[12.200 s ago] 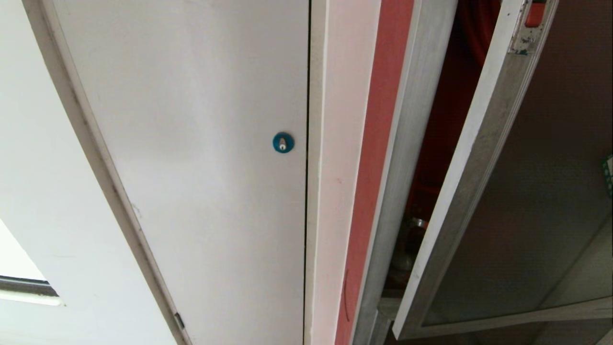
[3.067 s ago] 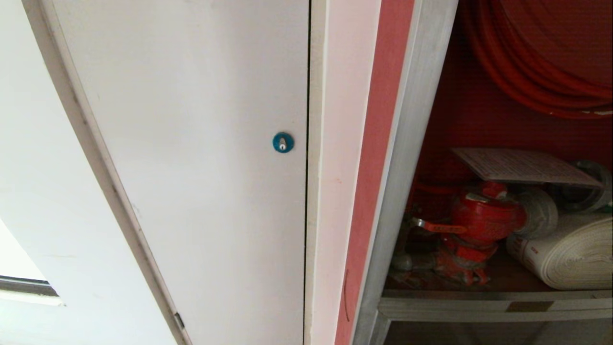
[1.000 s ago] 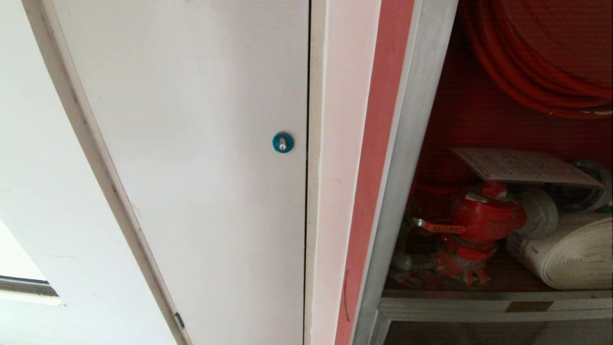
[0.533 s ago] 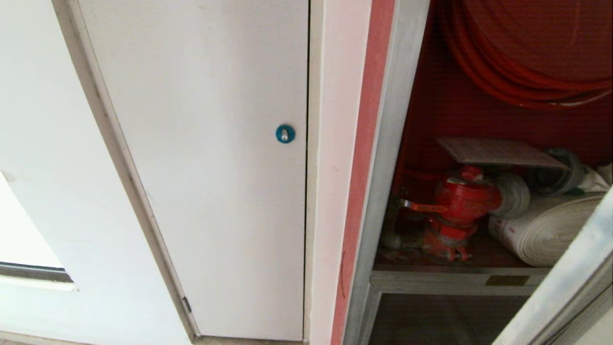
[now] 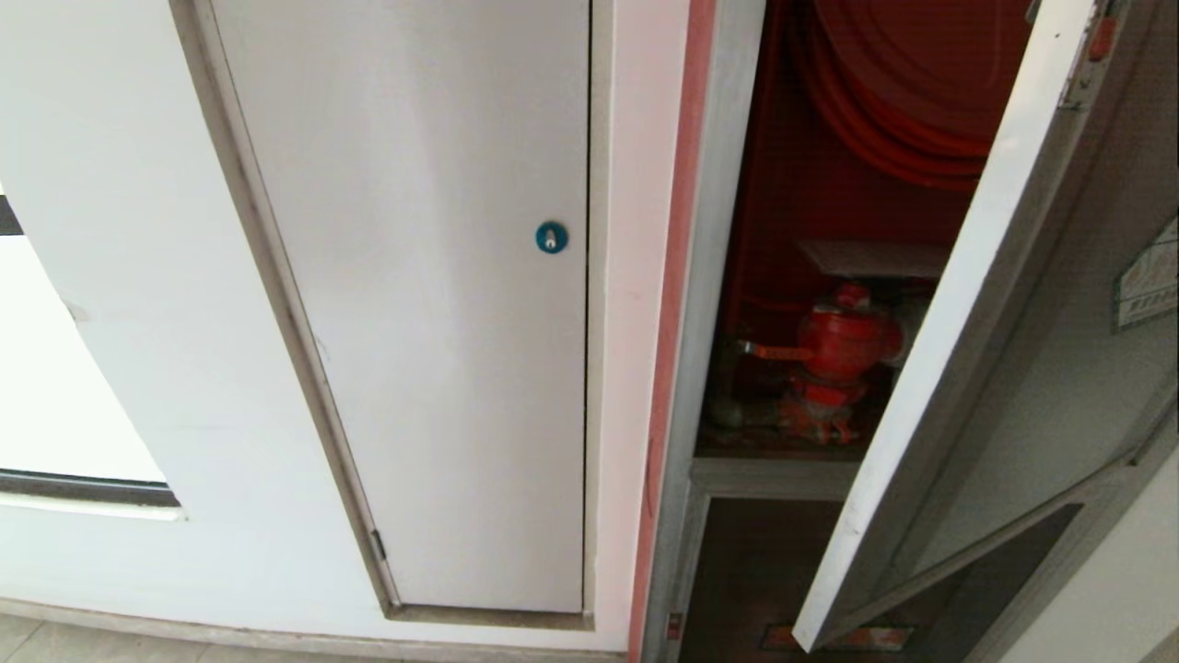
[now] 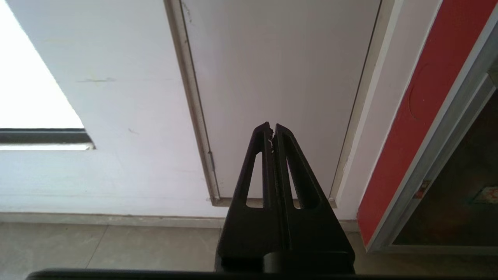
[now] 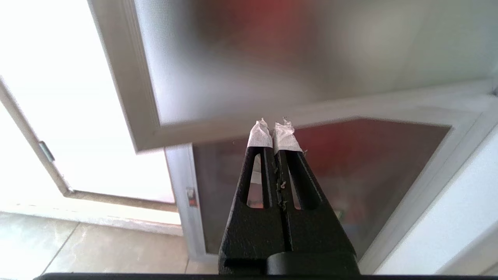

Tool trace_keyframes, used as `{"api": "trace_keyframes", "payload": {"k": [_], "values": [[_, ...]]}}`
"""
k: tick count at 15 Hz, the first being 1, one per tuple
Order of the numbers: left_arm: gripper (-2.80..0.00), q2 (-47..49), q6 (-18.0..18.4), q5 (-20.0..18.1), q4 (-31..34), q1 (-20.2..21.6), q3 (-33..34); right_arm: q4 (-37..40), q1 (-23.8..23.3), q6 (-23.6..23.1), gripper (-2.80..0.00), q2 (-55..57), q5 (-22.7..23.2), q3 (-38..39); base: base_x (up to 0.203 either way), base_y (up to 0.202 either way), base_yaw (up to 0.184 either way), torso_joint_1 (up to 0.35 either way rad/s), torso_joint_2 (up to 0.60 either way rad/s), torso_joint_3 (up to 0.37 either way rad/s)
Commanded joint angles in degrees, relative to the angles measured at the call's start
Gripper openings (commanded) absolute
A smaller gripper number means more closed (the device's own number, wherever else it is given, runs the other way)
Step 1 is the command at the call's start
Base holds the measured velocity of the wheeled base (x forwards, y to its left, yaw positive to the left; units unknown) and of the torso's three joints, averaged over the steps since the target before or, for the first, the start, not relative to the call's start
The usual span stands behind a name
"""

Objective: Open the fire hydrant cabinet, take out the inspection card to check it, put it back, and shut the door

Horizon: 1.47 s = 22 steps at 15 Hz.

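— What does your head camera count?
— One fire hydrant cabinet [image 5: 728, 276], its door [image 5: 1032, 368] half open, one inspection card [image 5: 870, 258] atop one red valve [image 5: 843, 345].

— And the wrists?
— My left gripper [image 6: 272, 130] is pressed together, empty, facing one white door [image 6: 280, 77]; my right gripper [image 7: 271, 128] likewise, below the glass door.

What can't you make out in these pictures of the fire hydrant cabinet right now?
- Inspection card: head view, only its left part shows; the half-open door covers the rest, and its print is too small to read.
- Rolled white hose: head view, hidden behind the door.
- Sticker on the door: cut off by the right edge, text unreadable.
- Cabinet interior: right wrist view, only a red blur through the glass.
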Motion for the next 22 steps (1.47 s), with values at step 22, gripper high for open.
{"api": "trace_keyframes", "payload": {"k": [22], "values": [[-2.8,0.07,-0.24,0.07,0.02,-0.02,0.0,-0.06,0.03,0.74,-2.8,0.09,0.05,0.32,-0.098,0.0,0.001,0.0,0.0,0.002]]}}
